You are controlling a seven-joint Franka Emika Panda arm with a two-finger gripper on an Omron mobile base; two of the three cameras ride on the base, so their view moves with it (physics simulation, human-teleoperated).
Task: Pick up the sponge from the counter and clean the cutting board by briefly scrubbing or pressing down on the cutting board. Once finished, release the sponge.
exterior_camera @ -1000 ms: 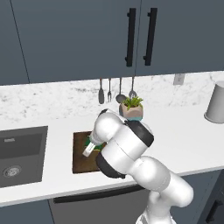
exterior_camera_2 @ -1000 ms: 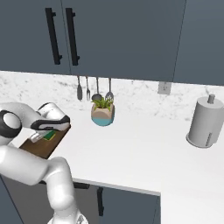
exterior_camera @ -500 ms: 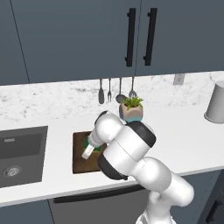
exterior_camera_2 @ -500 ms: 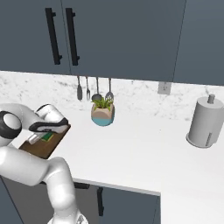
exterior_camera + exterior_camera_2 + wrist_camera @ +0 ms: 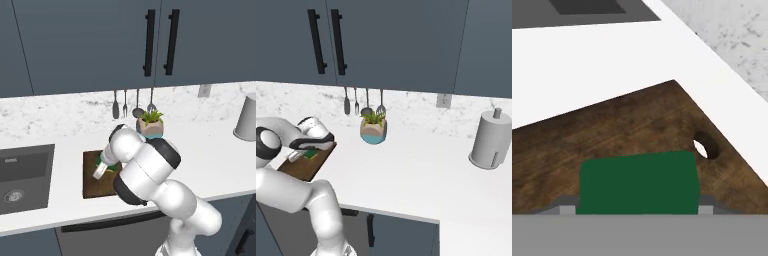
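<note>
The dark green sponge (image 5: 637,182) lies low on the brown cutting board (image 5: 627,130), near the board's small hole (image 5: 706,145). My gripper (image 5: 637,205) is shut on the sponge, one grey fingertip tight against each side. From the left base view, the gripper (image 5: 101,170) points down at the cutting board (image 5: 92,186), with a bit of the green sponge (image 5: 113,167) showing beside it. In the right base view the sponge (image 5: 310,154) sits under my hand on the cutting board (image 5: 306,169). The white counter (image 5: 210,160) surrounds the board.
A dark grey sink (image 5: 20,175) lies left of the board. A potted plant (image 5: 150,125) stands just behind it, under hanging utensils (image 5: 132,105). A paper towel roll (image 5: 490,142) stands far right. Open counter stretches right of the board.
The hand with the sponge has shifted only slightly over the board. Nothing else has moved.
</note>
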